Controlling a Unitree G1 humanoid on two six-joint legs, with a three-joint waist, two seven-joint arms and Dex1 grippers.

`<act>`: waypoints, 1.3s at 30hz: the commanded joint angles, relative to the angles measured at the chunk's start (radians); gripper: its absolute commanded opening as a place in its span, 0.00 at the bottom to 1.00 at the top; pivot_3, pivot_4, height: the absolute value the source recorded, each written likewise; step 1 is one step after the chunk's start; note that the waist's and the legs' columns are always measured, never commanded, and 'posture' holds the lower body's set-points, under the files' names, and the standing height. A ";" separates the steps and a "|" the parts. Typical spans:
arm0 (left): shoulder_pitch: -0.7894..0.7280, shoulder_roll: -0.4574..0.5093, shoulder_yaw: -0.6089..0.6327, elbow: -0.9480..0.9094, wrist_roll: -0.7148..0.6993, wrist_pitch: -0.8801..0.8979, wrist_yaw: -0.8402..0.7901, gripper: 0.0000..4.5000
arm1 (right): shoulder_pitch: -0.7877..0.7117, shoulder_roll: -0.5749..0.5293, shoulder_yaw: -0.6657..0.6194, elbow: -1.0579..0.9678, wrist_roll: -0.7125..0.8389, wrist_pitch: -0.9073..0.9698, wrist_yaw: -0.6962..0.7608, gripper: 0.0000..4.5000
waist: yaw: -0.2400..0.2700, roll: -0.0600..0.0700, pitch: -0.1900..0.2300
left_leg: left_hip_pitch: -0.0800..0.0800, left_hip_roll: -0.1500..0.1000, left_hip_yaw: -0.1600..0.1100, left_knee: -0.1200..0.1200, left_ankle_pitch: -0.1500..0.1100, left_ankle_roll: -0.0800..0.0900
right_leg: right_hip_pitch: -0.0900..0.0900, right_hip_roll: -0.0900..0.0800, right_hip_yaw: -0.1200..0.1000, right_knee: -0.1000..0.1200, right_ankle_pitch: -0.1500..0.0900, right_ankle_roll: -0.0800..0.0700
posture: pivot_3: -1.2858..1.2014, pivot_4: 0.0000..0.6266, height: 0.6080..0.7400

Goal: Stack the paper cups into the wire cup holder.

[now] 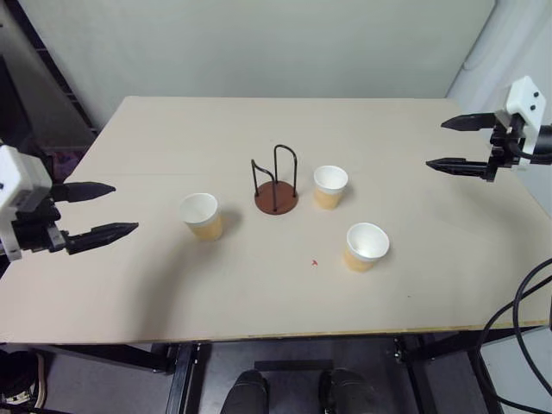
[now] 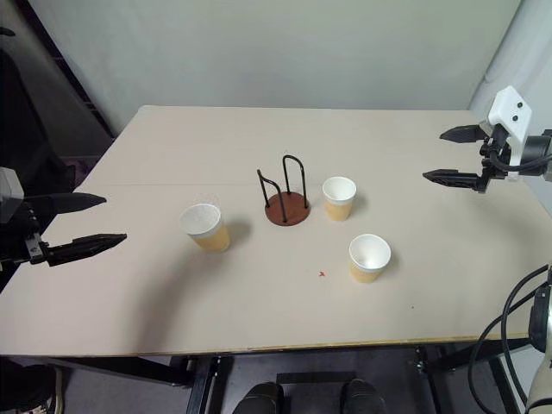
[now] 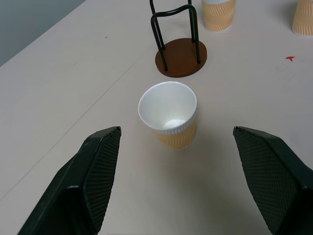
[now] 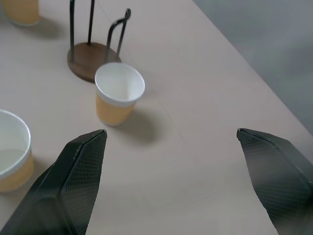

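On the pale beige wooden desk (image 1: 172,293), one tapered paper cup with an orange-tan body (image 1: 366,247) stands nearest. A second cup (image 1: 201,216) stands left of the wire cup holder with the reddish-brown disc base (image 1: 276,197); a third (image 1: 329,186) stands just right of it. The holder is empty. The left gripper (image 1: 97,211) and right gripper (image 1: 455,143) hover at the desk's sides, both spread wide and empty.

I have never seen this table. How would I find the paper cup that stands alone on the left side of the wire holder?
Start at the tan table and find the wire cup holder near its middle, a brown disc with black wire loops. The cup stands upright to the holder's left, apart from it. The other two cups both stand on the holder's right.
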 commanded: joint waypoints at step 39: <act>-1.049 -0.685 -0.784 0.880 0.441 -0.186 0.423 0.87 | 0.275 -0.091 -0.177 -0.902 0.433 0.510 -0.126 0.99 | 0.042 0.000 0.002 | -0.014 -0.007 0.020 0.007 0.009 -0.001 | 0.000 -0.001 0.012 -0.018 0.019 0.041 | 0.52 0.24 1.00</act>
